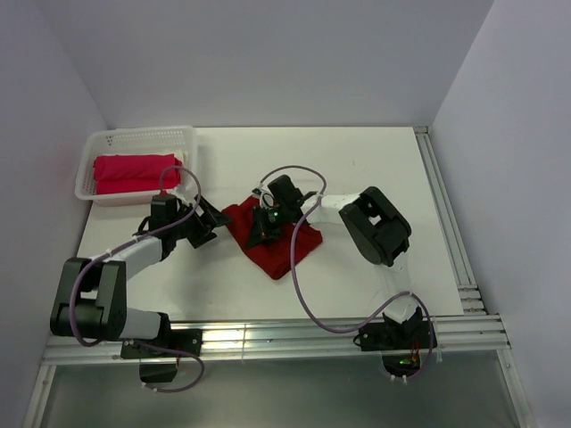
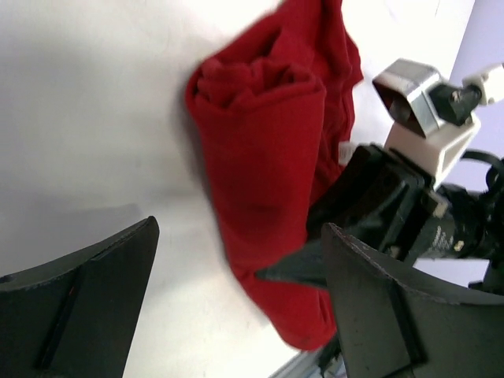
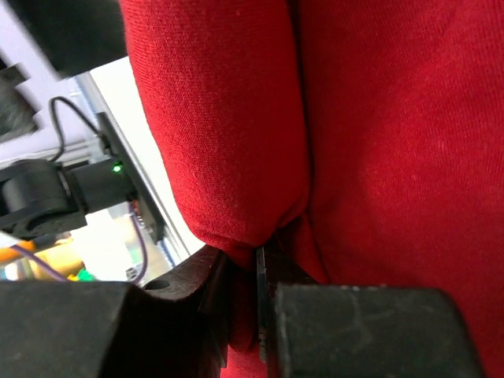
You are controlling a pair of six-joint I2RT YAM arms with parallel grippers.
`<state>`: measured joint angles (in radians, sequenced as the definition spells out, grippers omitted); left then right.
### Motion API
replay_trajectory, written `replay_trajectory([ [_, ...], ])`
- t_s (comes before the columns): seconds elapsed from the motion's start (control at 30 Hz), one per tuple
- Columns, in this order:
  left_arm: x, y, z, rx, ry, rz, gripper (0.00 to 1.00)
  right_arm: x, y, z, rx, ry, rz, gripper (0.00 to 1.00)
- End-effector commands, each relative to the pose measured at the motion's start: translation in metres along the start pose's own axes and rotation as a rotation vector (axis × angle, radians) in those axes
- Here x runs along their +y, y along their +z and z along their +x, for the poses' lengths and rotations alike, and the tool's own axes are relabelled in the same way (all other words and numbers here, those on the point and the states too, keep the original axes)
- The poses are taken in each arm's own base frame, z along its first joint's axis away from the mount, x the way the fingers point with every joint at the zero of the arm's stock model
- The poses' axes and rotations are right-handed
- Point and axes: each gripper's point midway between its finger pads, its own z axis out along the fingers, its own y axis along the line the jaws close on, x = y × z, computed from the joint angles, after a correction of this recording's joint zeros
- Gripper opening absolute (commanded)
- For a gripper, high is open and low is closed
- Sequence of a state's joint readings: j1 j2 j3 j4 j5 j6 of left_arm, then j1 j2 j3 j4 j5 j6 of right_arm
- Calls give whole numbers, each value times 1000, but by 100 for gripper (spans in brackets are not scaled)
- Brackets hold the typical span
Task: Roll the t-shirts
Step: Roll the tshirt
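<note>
A dark crimson t-shirt lies mid-table, its left part rolled into a thick tube. My right gripper sits over the roll's middle, shut on a fold of the crimson cloth, which fills the right wrist view. My left gripper hovers just left of the shirt, open, its fingers wide apart with table, the roll and the right gripper's tip showing between them. The right gripper's black body shows beside the roll. A brighter pinkish-red t-shirt lies rolled in the basket.
The white lattice basket stands at the back left corner. Aluminium rails run along the table's near edge and right side. White walls close in the back and both sides. A purple cable loops over the table.
</note>
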<state>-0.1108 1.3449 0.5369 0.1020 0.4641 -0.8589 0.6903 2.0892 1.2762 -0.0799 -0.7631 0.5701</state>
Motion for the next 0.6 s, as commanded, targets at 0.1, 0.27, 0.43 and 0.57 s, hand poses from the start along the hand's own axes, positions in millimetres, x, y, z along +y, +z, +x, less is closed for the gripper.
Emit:
replay_trajectory([
  [0.1,-30,29,-23,-92,62,103,91,-6,7,-2,20,29,-49,0],
  [0.27,-37,50,-17,-77,75,86,93,-5,7,-8,20,35,-58,0],
  [0.43,-35,64,-16,-83,57,52,92,-6,6,-8,30,41,-71,0],
  [0.57,-26,74,-18,-78,41,1,67,-8,6,-3,35,53,-84,0],
])
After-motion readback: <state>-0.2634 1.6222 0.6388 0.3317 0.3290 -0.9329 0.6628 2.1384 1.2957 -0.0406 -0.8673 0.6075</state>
